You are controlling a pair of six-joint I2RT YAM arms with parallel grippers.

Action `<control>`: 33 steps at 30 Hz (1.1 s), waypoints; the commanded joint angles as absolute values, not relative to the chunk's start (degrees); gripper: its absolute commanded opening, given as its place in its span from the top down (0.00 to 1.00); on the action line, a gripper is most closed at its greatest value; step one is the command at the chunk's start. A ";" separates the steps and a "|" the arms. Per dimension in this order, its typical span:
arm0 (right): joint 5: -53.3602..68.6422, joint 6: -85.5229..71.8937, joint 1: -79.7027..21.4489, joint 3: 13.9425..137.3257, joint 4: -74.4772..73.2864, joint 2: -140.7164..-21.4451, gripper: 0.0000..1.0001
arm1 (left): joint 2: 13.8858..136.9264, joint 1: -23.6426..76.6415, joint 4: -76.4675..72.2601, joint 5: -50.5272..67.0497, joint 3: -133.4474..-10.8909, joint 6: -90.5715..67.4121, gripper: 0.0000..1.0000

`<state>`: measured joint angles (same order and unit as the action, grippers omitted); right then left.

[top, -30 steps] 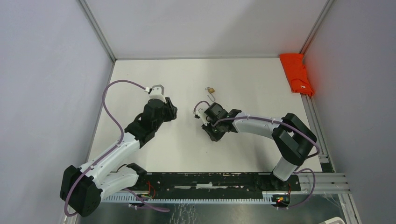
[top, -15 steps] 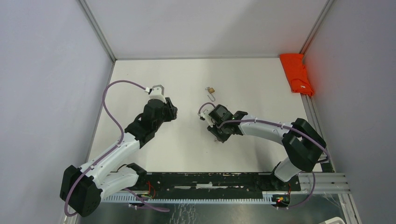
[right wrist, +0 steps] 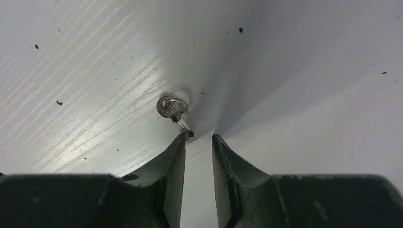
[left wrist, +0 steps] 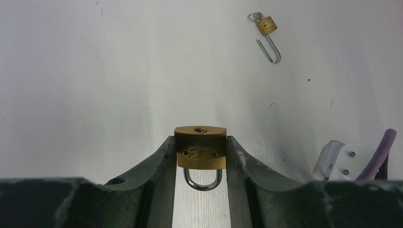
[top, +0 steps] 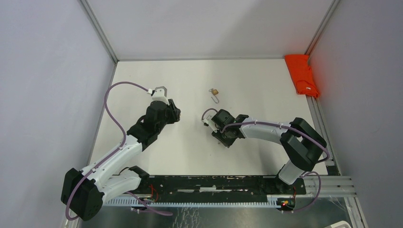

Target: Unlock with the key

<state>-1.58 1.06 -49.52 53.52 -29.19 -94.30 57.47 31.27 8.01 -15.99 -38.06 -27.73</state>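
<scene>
My left gripper [left wrist: 199,143] is shut on a small brass padlock [left wrist: 200,146]. The padlock's keyhole end faces away and its steel shackle points back between the fingers. It is held above the table at the left [top: 174,113]. A small silver key [right wrist: 173,109] on a ring lies flat on the white table. My right gripper [right wrist: 198,137] is low over the table with its jaws a little apart and empty. The key's tip lies just ahead of the left fingertip [right wrist: 180,138]. In the top view the right gripper [top: 225,140] partly hides the key.
A second small brass padlock [top: 215,91] with its shackle swung open lies farther back; it also shows in the left wrist view [left wrist: 266,26]. A red cloth [top: 302,75] lies at the far right edge. Metal frame rails border the table.
My right gripper has shifted a little to the right and nearer over the table. The left arm with the padlock has not moved.
</scene>
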 commanded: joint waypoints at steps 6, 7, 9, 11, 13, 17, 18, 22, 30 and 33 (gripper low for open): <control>-1.12 2.17 -50.19 54.71 -27.47 -95.56 0.68 | 56.98 31.29 4.58 -16.10 -38.00 -26.45 0.98; -0.85 2.27 -50.19 54.84 -27.25 -95.77 0.68 | 57.04 31.29 4.57 -15.97 -38.05 -26.45 0.98; -0.47 2.37 -50.19 55.18 -26.90 -96.32 0.68 | 57.09 31.29 4.67 -15.91 -38.18 -26.37 0.98; -0.18 2.71 -50.19 55.61 -26.63 -96.81 0.69 | 56.78 31.36 4.79 -16.14 -38.20 -26.20 0.98; -0.17 3.14 -50.19 56.06 -26.58 -97.40 0.70 | 56.49 31.28 4.89 -16.24 -38.21 -26.11 0.98; -0.18 3.95 -50.19 56.92 -27.03 -98.88 0.89 | 56.44 31.34 5.01 -16.17 -38.08 -26.15 0.98; 0.94 3.95 -50.19 57.12 -27.23 -99.17 0.94 | 56.43 31.31 5.03 -16.22 -38.13 -26.11 0.98; 1.98 3.89 -50.13 56.45 -26.70 -98.47 1.00 | 56.34 31.29 5.01 -16.22 -38.14 -26.02 0.98; 3.23 2.15 -50.20 56.97 -26.62 -94.10 1.00 | 56.71 31.29 4.68 -15.74 -38.23 -26.02 0.98; 4.81 0.27 -50.10 57.74 -27.03 -91.52 1.00 | 56.63 31.33 4.69 -15.73 -38.30 -26.02 0.98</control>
<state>2.48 2.68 -49.89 56.45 -27.16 -96.57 57.47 31.27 8.01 -15.97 -38.06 -27.73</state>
